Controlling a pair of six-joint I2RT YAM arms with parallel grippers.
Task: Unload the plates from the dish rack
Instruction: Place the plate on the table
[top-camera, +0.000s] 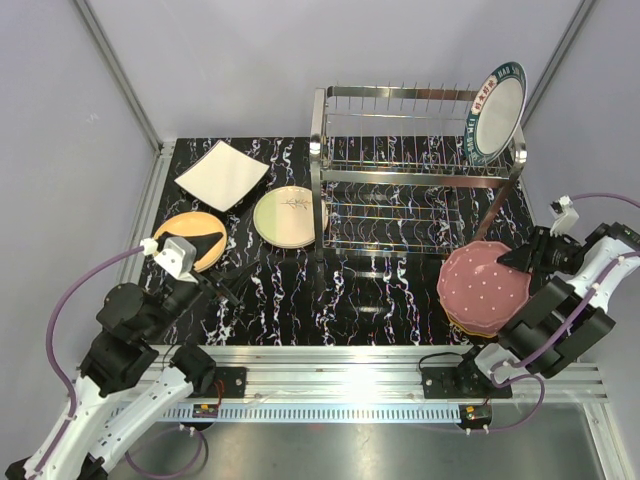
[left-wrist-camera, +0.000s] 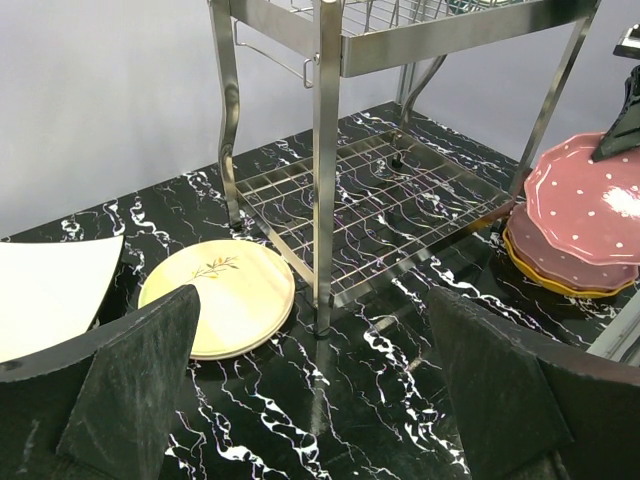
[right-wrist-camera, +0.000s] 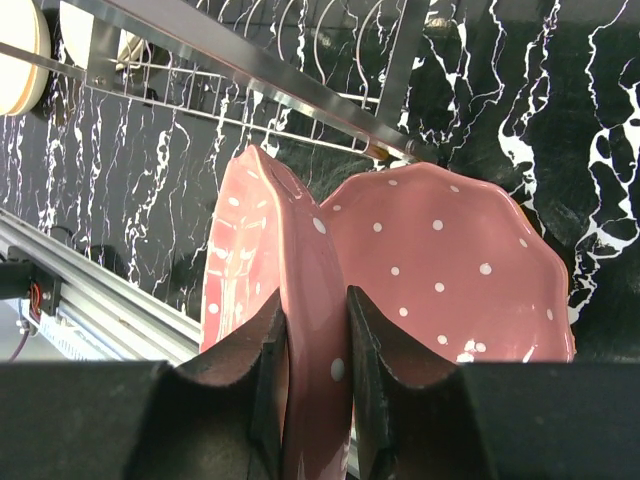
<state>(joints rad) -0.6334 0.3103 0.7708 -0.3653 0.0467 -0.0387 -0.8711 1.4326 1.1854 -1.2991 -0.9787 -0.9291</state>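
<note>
Right gripper (right-wrist-camera: 316, 335) is clenching a pink dotted plate (right-wrist-camera: 250, 250) over the lower-right stack (right-wrist-camera: 450, 260), release likely next; left gripper (left-wrist-camera: 320, 375) gaping.

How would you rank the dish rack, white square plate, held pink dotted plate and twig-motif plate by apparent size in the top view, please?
1. dish rack, clearly largest.
2. pink dotted plate and white square plate: about alike; the pink one is tilted in the right gripper, so unranked.
3. twig-motif plate.
</note>
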